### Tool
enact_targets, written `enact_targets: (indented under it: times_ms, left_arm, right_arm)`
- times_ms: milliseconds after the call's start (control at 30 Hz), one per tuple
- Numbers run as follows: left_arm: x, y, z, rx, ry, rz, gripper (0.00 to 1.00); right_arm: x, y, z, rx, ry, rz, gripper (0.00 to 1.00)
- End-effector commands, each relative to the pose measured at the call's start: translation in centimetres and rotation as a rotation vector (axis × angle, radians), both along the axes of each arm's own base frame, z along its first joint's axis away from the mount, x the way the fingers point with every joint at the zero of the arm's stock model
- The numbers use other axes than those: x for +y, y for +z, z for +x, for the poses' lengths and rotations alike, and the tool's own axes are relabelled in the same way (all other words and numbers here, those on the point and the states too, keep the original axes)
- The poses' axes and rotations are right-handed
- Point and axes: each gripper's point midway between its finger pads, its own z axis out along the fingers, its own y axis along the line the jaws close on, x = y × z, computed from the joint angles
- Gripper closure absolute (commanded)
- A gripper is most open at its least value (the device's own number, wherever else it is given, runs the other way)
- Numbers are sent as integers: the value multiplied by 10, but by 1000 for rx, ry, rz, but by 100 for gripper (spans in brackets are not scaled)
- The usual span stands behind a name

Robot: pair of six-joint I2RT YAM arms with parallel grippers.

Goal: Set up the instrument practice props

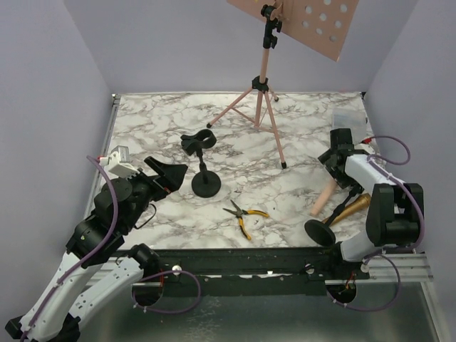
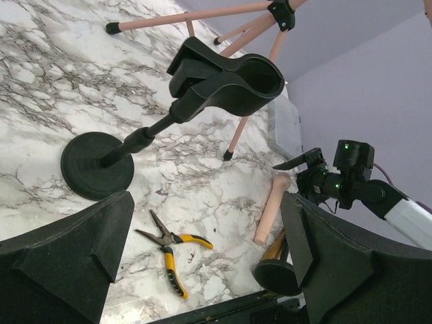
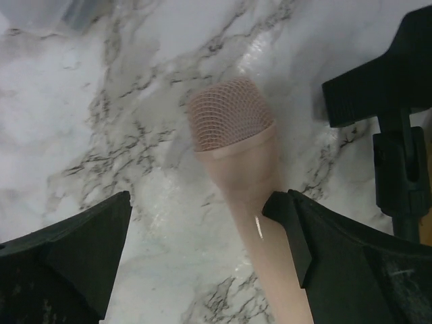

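Note:
The pink tripod music rack (image 1: 263,85) stands at the back, its perforated desk (image 1: 313,21) tilted high. One black round-based holder (image 1: 204,171) stands upright mid-table, its clip (image 2: 229,81) empty. My left gripper (image 1: 167,174) hovers open just left of it, fingers wide (image 2: 206,229). At the right, the pink microphone (image 1: 322,201) and the gold microphone (image 1: 353,209) lie on the table beside a second holder lying down (image 1: 320,231). My right gripper (image 3: 202,229) is open over the pink microphone (image 3: 233,128), whose body runs beside the right finger (image 3: 304,229).
Yellow-handled pliers (image 1: 244,216) lie near the front edge between the arms. A clear plastic box (image 1: 349,117) sits at the back right corner. The fallen holder's clip (image 3: 385,74) lies right of the pink microphone's head. Walls close in on three sides.

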Motion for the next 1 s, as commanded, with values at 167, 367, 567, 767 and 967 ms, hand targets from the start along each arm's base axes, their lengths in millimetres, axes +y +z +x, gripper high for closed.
enact_targets:
  times_ms: [167,367,567,767,967]
  left_arm:
    - [-4,1,-1,-6,-27,3,1]
    - [-8,1,3,4,-33,15,1]
    - [-14,2,5,3,-52,12,1]
    - [-13,3,3,-6,-54,3,1]
    - [-10,3,0,-15,-49,0,1]
  right_arm:
    - [-8,-46,-26,170,-31,-30,13]
    - [-6,-31,-12,73,47,-45,52]
    - [2,7,5,-81,127,-35,90]
    - [49,82,16,-450,422,50,100]
    - [165,203,-60,-1269,1183,118,99]
